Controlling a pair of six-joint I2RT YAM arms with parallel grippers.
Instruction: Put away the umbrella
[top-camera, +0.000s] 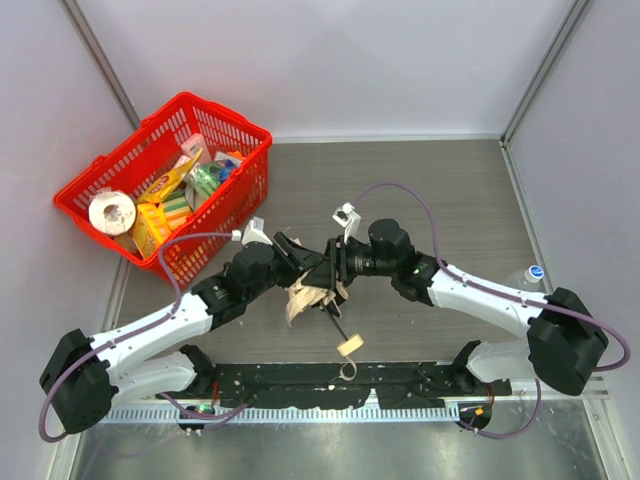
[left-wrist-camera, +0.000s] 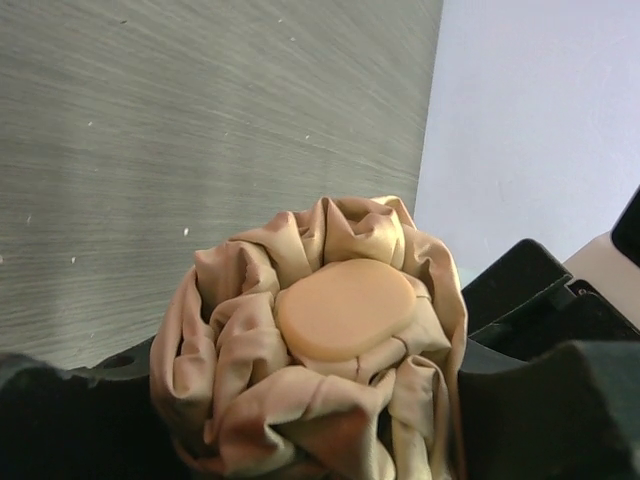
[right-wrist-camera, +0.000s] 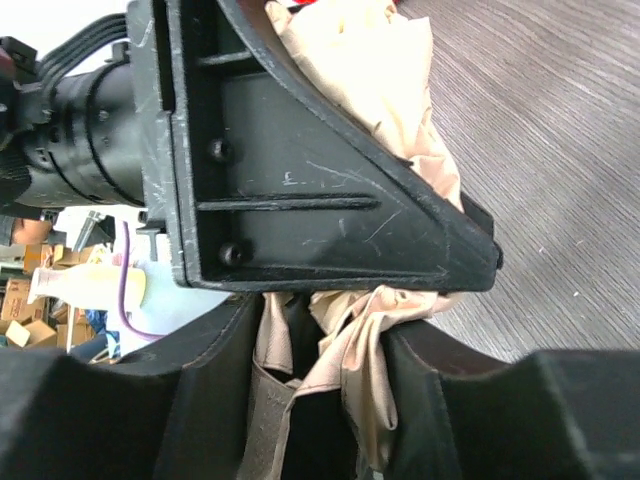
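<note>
The beige umbrella (top-camera: 305, 298) hangs folded between my two grippers at the table's middle. Its black shaft (top-camera: 335, 322) runs down to the tan handle (top-camera: 350, 346), and a cord loop lies below it. My left gripper (top-camera: 298, 262) is shut on the umbrella's bunched top end. The left wrist view shows the gathered fabric (left-wrist-camera: 250, 340) round a tan cap (left-wrist-camera: 345, 308) between the fingers (left-wrist-camera: 560, 410). My right gripper (top-camera: 337, 264) is opening round the fabric from the other side. In the right wrist view, folds of fabric (right-wrist-camera: 350, 350) sit between its fingers (right-wrist-camera: 470, 400), with the left gripper's finger (right-wrist-camera: 300, 180) right above.
A red basket (top-camera: 218, 222) with groceries and a tape roll (top-camera: 111, 213) stands at the back left, close to the left arm. A bottle with a blue cap (top-camera: 535, 272) stands at the right wall. Walls enclose the table.
</note>
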